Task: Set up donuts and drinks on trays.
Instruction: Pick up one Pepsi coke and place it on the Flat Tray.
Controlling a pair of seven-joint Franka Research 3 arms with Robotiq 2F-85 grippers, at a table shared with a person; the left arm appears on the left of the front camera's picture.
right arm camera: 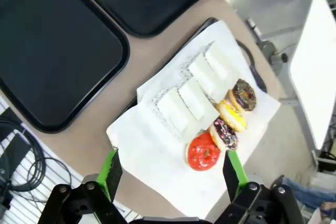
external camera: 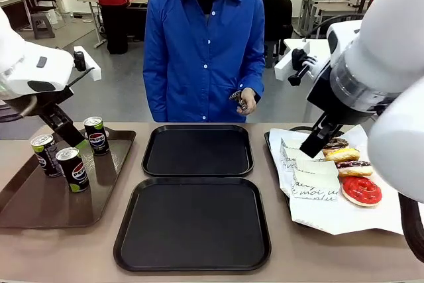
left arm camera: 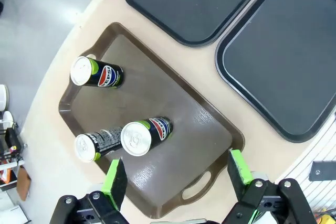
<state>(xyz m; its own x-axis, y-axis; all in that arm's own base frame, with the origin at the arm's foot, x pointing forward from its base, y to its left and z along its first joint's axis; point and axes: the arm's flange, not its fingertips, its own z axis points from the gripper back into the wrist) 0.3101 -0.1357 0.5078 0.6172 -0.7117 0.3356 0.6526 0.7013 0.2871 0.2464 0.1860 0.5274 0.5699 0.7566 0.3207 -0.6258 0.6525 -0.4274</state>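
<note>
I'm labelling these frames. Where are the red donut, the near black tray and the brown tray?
Red donut [right arm camera: 195,160]: right wrist view, on its icing.
Near black tray [external camera: 192,223]: front view, middle of its bare floor.
Brown tray [left arm camera: 199,142]: left wrist view, bare floor towards its handle.
</note>
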